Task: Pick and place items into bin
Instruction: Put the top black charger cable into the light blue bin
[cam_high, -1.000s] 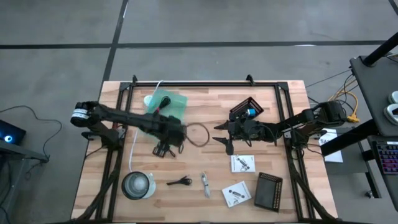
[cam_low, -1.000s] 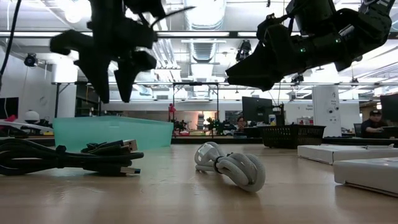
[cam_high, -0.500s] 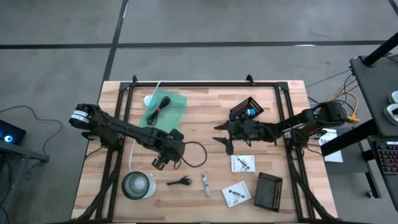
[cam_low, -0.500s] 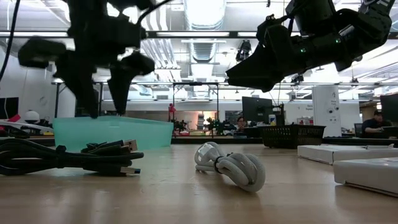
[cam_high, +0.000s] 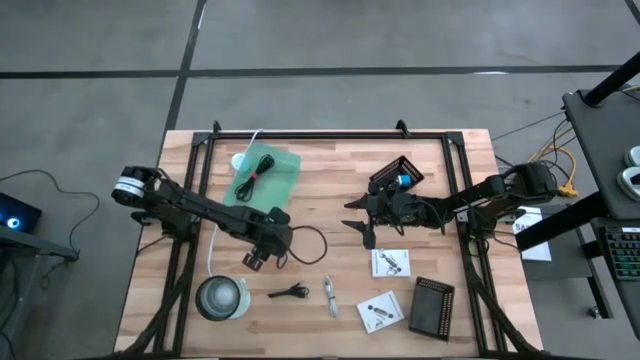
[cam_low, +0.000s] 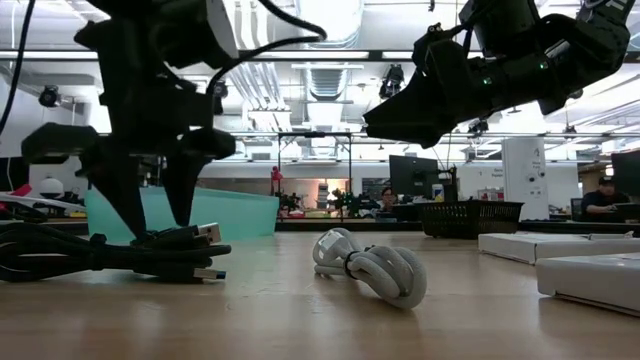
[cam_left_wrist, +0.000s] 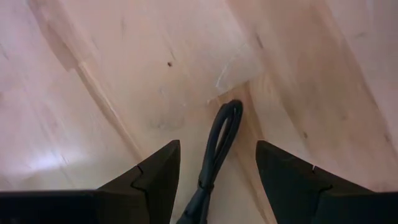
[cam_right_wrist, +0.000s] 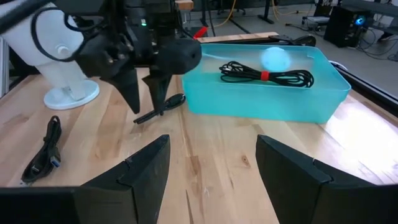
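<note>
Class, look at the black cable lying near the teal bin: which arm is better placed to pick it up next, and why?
Left. The left gripper hangs open directly over the black cable, fingers straddling it. The right gripper waits farther off, mid-table, away from the teal bin.

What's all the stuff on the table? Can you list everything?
Bin: one, teal, far left.
Black cables: three; one in the bin, one mid-table, one short near the front.
Coil: one, white, front middle.
Lamp: one, white, front left.
Packets: two, white, front right.
Basket: one, black, far right, blue piece inside.
Tray: one, black, front right.
Left gripper: open, straddling the mid-table cable.
Right gripper: open, raised mid-table.
</note>
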